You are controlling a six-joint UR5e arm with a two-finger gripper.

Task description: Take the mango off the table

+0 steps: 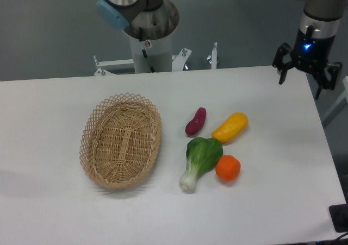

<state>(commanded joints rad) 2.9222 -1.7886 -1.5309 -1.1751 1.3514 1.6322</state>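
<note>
Wicker basket holds nothing | mango on table

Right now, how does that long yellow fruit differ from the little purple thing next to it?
The mango is yellow with an orange tinge at its upper end; the purple vegetable is dark purple all over. The mango is longer and thicker, the purple vegetable smaller and slimmer. The mango lies flatter across the table, the purple vegetable steeper. Both are smooth, oblong, and lie loose on the table.
</note>
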